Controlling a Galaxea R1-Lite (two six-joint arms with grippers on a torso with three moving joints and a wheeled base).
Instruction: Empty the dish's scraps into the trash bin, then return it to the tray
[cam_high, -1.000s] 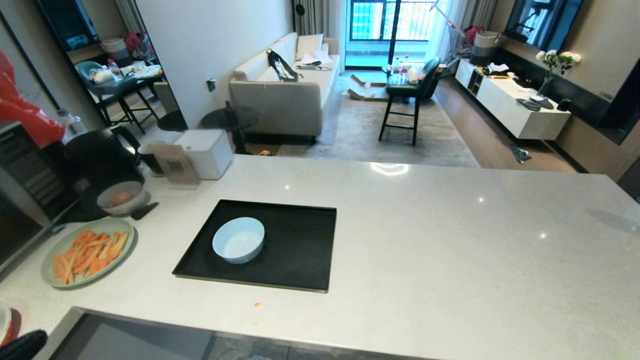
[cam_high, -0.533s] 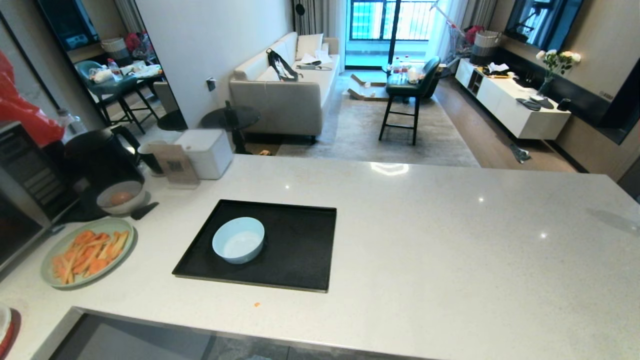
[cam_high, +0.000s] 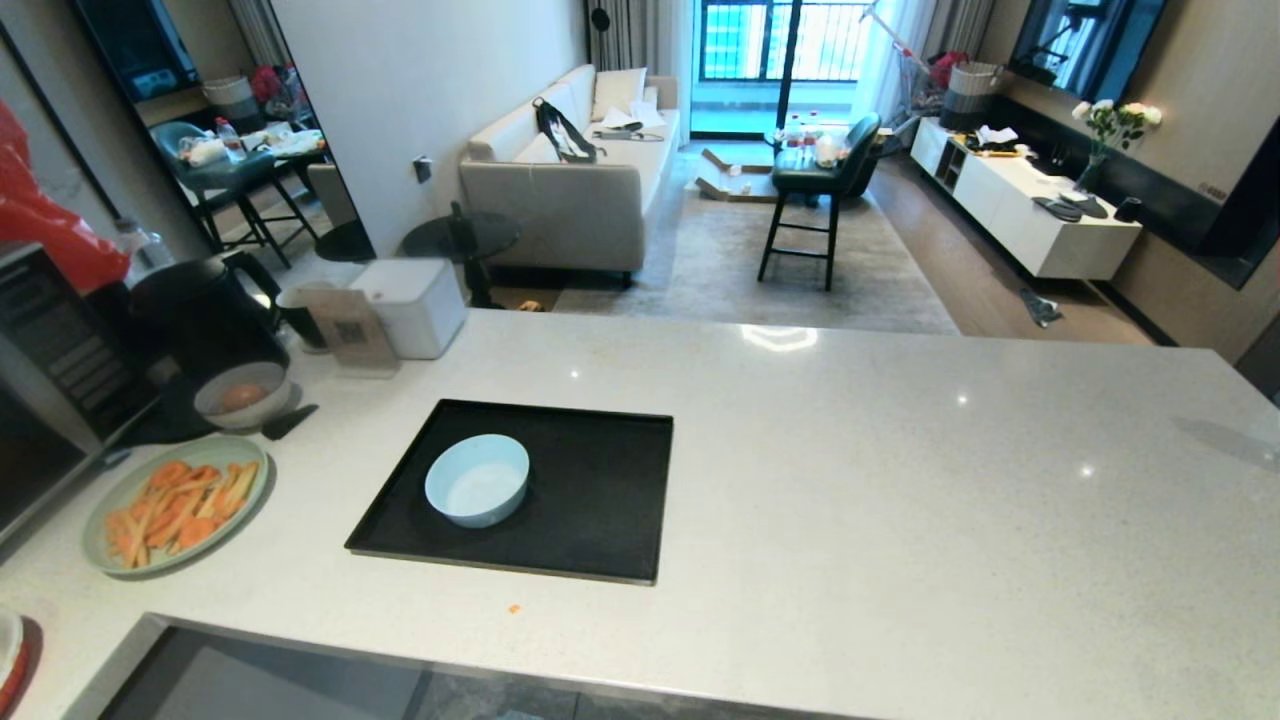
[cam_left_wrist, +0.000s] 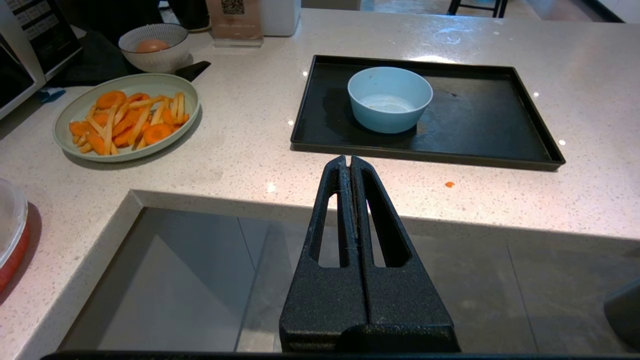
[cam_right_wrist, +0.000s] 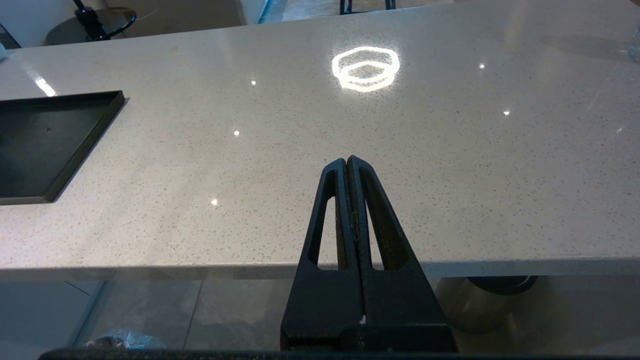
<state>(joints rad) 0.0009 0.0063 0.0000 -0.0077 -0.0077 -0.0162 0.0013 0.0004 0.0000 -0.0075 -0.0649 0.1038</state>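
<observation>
Now the dish sits empty on the left part of the tray. The left gripper, pressed together, hangs off the table's near edge, well apart from the dish. Left, a green plate holds carrot strips; a carrot crumb lies between tray and edge. The right gripper is likewise closed.

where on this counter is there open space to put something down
The broad stretch of counter right of the tray is bare, as is the tray's right half beside the dish. The left end is crowded: green plate, grey bowl, kettle, white box.
</observation>
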